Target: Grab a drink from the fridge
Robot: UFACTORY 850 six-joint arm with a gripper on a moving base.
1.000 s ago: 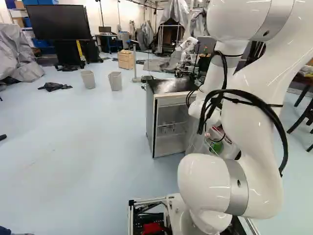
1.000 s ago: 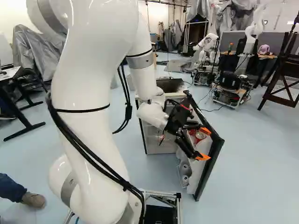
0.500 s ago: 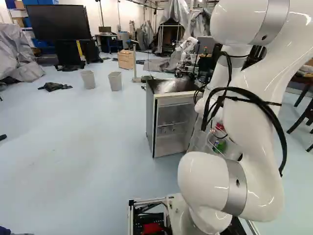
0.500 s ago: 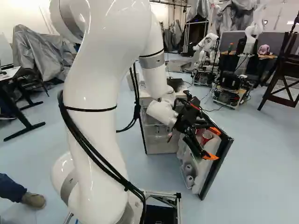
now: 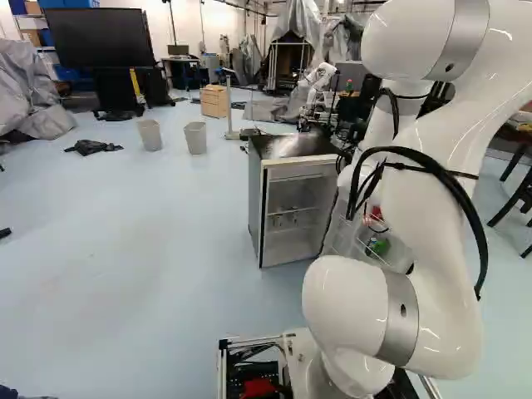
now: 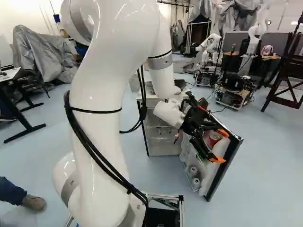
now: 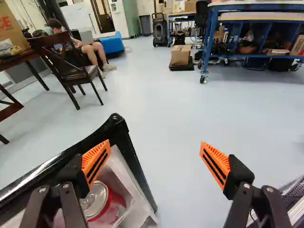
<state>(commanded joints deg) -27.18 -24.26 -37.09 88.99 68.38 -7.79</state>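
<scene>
The small fridge (image 5: 287, 199) stands with its door (image 6: 228, 163) swung out; shelves show inside. My gripper (image 6: 220, 146) is at the door's inner side, near its upper part. In the wrist view the gripper (image 7: 156, 144) is open with nothing gripped. One finger overlaps the door's black rim (image 7: 117, 127); whether it touches is unclear. The other finger is over the floor. A red can (image 7: 100, 203) sits in the door's rack, below the finger by the rim. Pale round-topped things (image 6: 193, 171) are in the lower rack, and a green item (image 5: 378, 245) shows in the left base view.
Past the gripper are a dark wooden chair (image 7: 71, 66), a blue workbench (image 7: 206, 47) and a cardboard box (image 7: 180, 54). Another robot (image 6: 234, 85) stands beyond the fridge. Two grey bins (image 5: 195, 138) stand left of the fridge in the left base view.
The fridge door has swung farther out from the fridge. My arm and gripper have moved the same way, toward the right of the right base view. The gripper has stayed open; the base has not moved.
</scene>
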